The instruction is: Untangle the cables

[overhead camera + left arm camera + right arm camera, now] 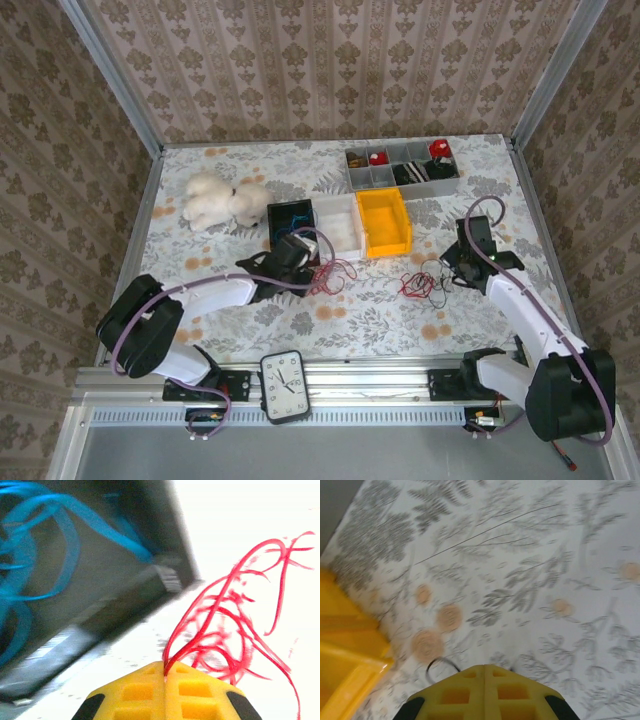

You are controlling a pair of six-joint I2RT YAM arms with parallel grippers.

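Now: red cables point(230, 615) pinched

Left gripper point(165, 667) grips them just right of the black bin point(125, 580), which holds blue cables point(60, 535). Right gripper point(485, 669), jaws pressed together, sits well right of that bin, a dark cable point(442, 662) looping at its tip

high camera overlooks the whole table point(380, 310); both wrist cameras hover close above it.

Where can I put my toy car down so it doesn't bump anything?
Best spot: the bare near strip of table, between the left arm and right arm, on the near side of the red cables. Also the back edge between the plush toy and grey tray. Crowded: the middle, with three bins and a second cable bunch.
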